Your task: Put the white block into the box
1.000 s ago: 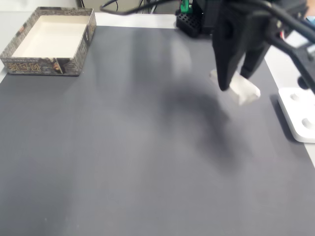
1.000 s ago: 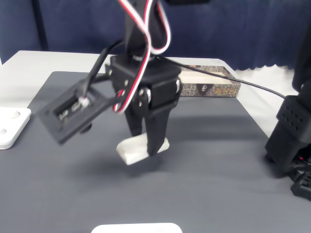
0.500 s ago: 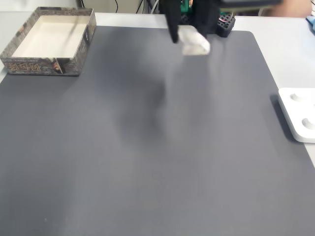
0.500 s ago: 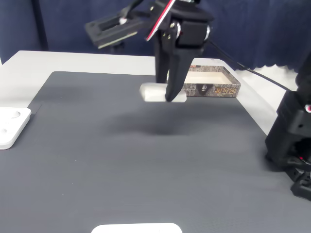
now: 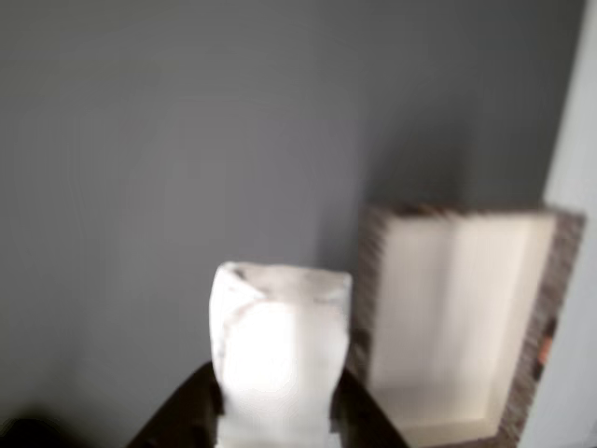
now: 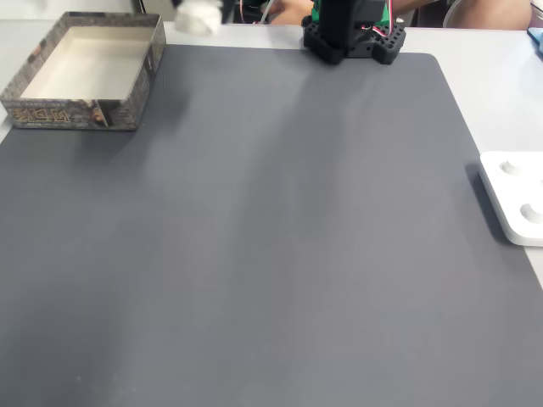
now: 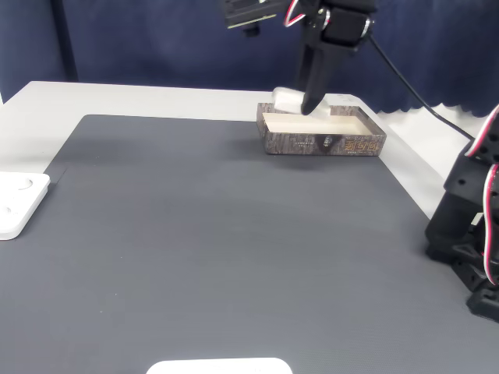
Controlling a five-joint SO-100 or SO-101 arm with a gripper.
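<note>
White block (image 5: 278, 359) riding clamped in gripper (image 7: 300, 100), hanging in air just beside box (image 7: 323, 133) rim, not yet over cavity. Advising: centre over beige interior, lower slightly, then release; avoid clipping corrugated wall.

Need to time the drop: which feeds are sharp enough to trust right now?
Other view: soft throughout, white block and box blurred. A fixed view: mat crisp, block smeared at the top edge. Another fixed view: sharpest, gripper and box clear.
</note>
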